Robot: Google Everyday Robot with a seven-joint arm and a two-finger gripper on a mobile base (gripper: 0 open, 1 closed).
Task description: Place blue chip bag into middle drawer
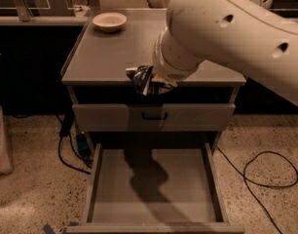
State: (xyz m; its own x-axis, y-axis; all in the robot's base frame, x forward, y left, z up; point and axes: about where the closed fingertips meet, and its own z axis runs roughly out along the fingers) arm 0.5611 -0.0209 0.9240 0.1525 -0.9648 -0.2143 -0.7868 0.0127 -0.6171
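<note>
The blue chip bag (143,79) is dark blue and crinkled with silvery ends. It hangs at the cabinet's front edge, off the top. My gripper (158,83) is shut on it; the big white arm (222,33) hides most of the gripper. The middle drawer (154,186) is pulled fully open below, a wide shallow grey tray with nothing on its floor except the arm's shadow. The bag is above the drawer's back part, well above its floor.
A closed grey drawer front with a small black handle (154,116) lies between bag and open drawer. A cream bowl (109,21) sits at the cabinet top's back left. Black cables (266,172) lie on the floor at both sides. A white bin (0,140) stands far left.
</note>
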